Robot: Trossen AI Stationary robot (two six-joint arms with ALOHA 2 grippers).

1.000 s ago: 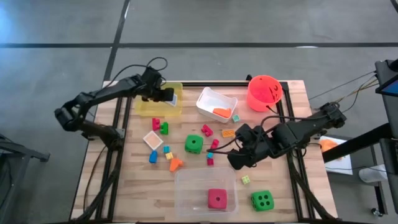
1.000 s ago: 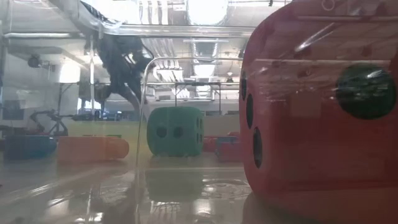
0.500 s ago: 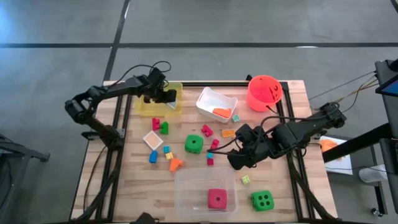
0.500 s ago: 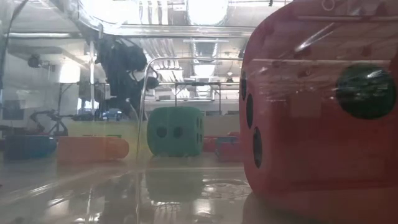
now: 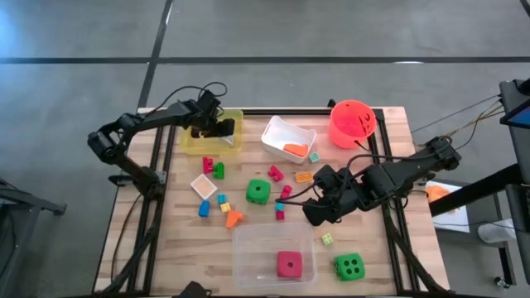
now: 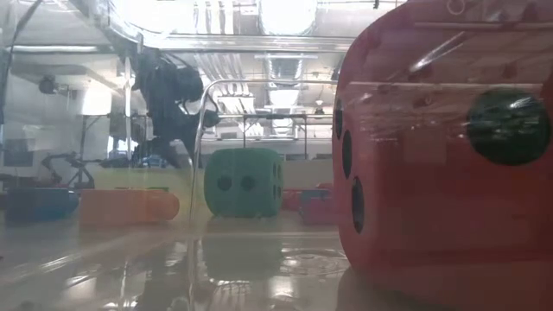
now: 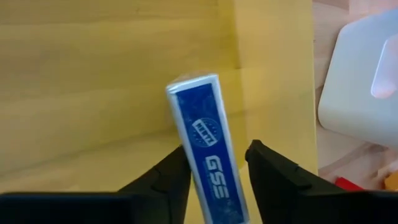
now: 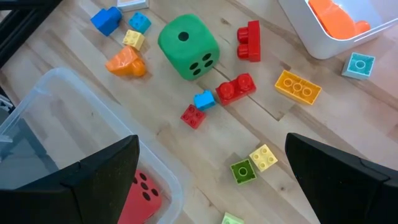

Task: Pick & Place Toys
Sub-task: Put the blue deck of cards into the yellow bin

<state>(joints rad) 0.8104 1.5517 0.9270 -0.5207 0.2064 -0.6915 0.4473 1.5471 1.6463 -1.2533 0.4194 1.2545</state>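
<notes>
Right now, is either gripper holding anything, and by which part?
The left gripper is over the yellow tub, fingers astride a blue tile's near end; whether they touch cannot be told. The right gripper is open, holding nothing.
</notes>
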